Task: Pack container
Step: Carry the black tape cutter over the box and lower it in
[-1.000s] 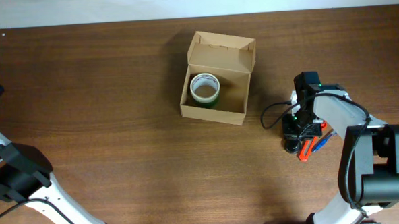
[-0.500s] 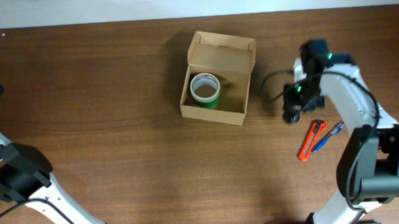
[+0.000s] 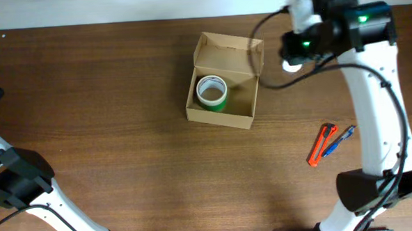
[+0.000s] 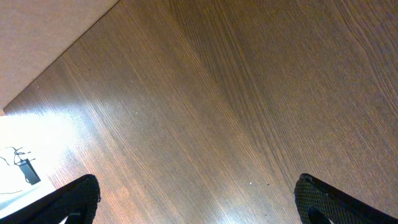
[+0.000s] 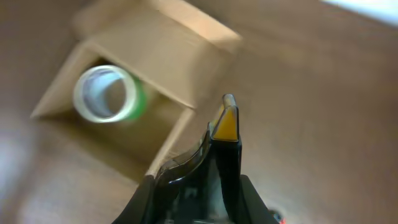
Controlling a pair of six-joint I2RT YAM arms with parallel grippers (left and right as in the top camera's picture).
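Observation:
The container, a tan cardboard box (image 3: 223, 117), stands open at the table's middle with its flap lid (image 3: 228, 52) raised at the back. A green tape roll (image 3: 211, 91) lies inside at the left. My right gripper (image 3: 294, 56) hangs above the table just right of the box's back corner. It is shut on a black object with a yellow tip (image 5: 225, 124). The blurred right wrist view shows the gripper (image 5: 217, 186), the box (image 5: 168, 56) and the roll (image 5: 106, 93) ahead of it. My left gripper (image 4: 199, 202) is open and empty over bare wood.
An orange utility cutter (image 3: 319, 145) and a blue pen (image 3: 338, 139) lie side by side on the table at the right. The left arm's base (image 3: 17, 181) is at the near edge, left of the middle. The table's far edge meets a pale wall.
My right gripper has lifted the black object from beside the cutter and pen and carried it back and left, up to the box's right rear corner. The left arm has not moved.

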